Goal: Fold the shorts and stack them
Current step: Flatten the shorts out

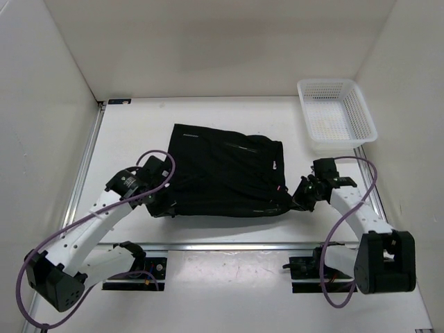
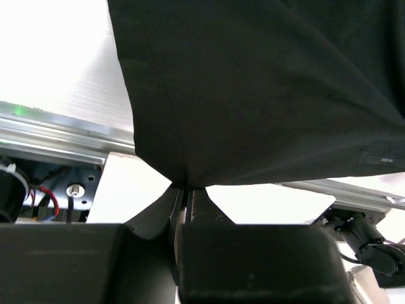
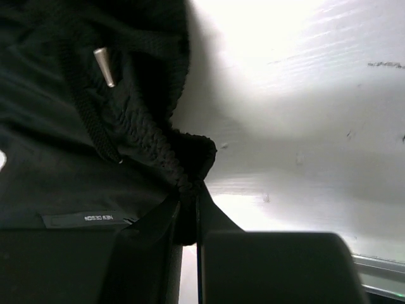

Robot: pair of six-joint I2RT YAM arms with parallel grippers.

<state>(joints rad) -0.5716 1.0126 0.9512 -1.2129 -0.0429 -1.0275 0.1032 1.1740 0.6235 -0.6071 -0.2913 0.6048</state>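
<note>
Wide black soft-fabric shorts (image 1: 225,173) lie on the table (image 1: 139,139), left of a white plastic mesh basket (image 1: 336,114). The left pincer (image 2: 183,193) and the right pincer (image 3: 188,212) each clamp a near-edge corner. The first fold seems underway; next, lift both corners evenly.

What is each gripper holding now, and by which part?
Both hold the shorts: the left gripper pinches the near left fabric corner, the right gripper the ribbed waistband edge.
</note>
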